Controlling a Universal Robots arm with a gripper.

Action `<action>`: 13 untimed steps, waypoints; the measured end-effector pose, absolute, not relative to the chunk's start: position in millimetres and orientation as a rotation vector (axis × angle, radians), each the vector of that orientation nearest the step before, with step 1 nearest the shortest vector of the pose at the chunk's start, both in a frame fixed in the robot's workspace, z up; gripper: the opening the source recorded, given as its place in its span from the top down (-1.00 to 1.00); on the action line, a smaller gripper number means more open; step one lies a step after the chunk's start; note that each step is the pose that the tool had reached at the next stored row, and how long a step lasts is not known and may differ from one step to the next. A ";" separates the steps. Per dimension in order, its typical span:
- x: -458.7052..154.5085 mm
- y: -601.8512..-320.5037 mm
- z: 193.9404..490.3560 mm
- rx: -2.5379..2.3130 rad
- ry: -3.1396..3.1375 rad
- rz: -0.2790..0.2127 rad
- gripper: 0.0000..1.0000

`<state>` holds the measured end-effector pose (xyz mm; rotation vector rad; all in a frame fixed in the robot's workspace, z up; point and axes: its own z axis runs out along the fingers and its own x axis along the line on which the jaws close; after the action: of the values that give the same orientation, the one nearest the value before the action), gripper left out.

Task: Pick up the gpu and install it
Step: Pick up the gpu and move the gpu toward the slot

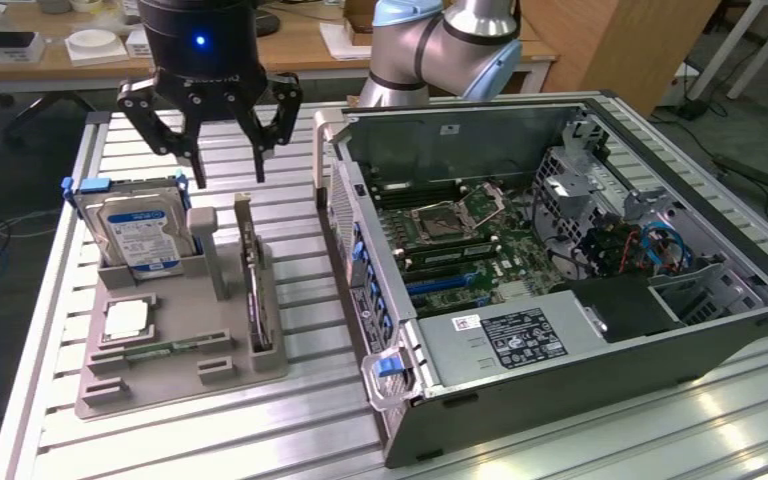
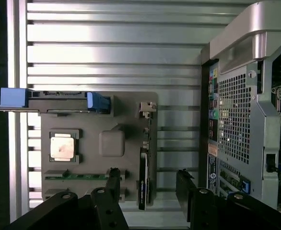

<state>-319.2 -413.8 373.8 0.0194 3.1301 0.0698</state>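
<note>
The gpu [image 1: 253, 290] is a thin dark card with a silvery end bracket. It stands on edge in a slot of the grey holder tray [image 1: 157, 375], to the exterior view's left of the open computer case [image 1: 651, 330]. My gripper [image 1: 231, 172] hangs open above the tray, over the card's middle and not touching it. In the wrist view the gpu [image 2: 145, 167] appears edge-on, and the gripper [image 2: 147, 184] straddles its line with one black finger [image 2: 112, 179] on each side. Nothing is held.
A silver hard drive [image 1: 137, 235] with blue rails stands at the tray's far left. A processor chip [image 2: 64, 146] lies flat and a green memory strip [image 2: 78, 176] stands on edge in the tray. The case's motherboard [image 1: 458, 240] is exposed. Everything rests on a slatted metal table [image 1: 291, 430].
</note>
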 end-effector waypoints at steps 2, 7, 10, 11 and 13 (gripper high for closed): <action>-319.3 -414.1 372.3 0.020 3.130 0.069 -0.18; -319.2 -414.4 369.0 0.020 3.130 0.070 -0.18; -319.2 -414.5 367.6 0.020 3.130 0.070 -0.18; -319.2 -414.6 367.1 0.020 3.130 0.070 -0.18; -319.2 -414.8 366.0 0.020 3.130 0.070 -0.18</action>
<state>-319.2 -414.8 366.0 0.0199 3.1304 0.0695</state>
